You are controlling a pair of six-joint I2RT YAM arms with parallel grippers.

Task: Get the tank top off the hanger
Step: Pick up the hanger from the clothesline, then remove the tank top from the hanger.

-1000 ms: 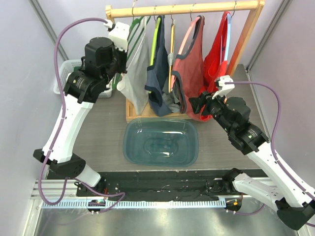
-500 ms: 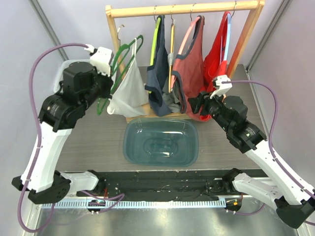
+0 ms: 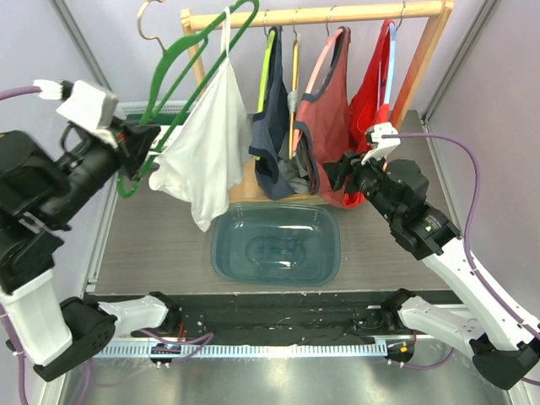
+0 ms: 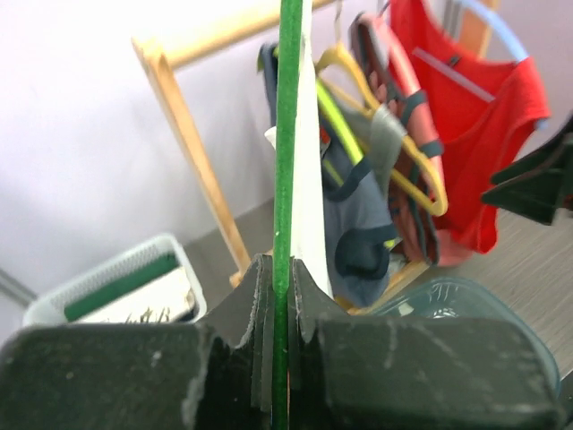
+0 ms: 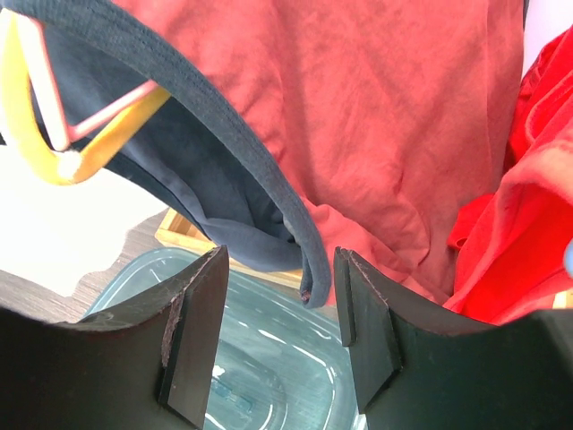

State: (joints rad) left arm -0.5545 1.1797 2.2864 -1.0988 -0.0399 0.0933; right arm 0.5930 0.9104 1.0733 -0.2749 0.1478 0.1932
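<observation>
My left gripper (image 3: 139, 148) is shut on the upper bar of a green hanger (image 3: 181, 59), which is off the rail and raised in front of the rack's left post. A white tank top (image 3: 202, 160) hangs from the hanger by its straps, its hem above the left end of the bin. In the left wrist view the green bar (image 4: 286, 134) runs between my shut fingers (image 4: 279, 269), with the white fabric (image 4: 309, 179) behind it. My right gripper (image 3: 337, 173) is open by the coral tank top (image 3: 329, 93); that top's navy-trimmed hem (image 5: 309, 260) hangs between the fingers.
The wooden rack rail (image 3: 312, 15) carries a navy garment (image 3: 270, 135), a yellow hanger (image 3: 294, 76), the coral top and a red top (image 3: 375, 84). A teal plastic bin (image 3: 325, 253) sits in front of the rack. A white basket (image 4: 116, 287) stands at the far left.
My left arm has lifted the green hanger with the white tank top off the rail and swung it up and to the left. My right gripper has hardly moved.
</observation>
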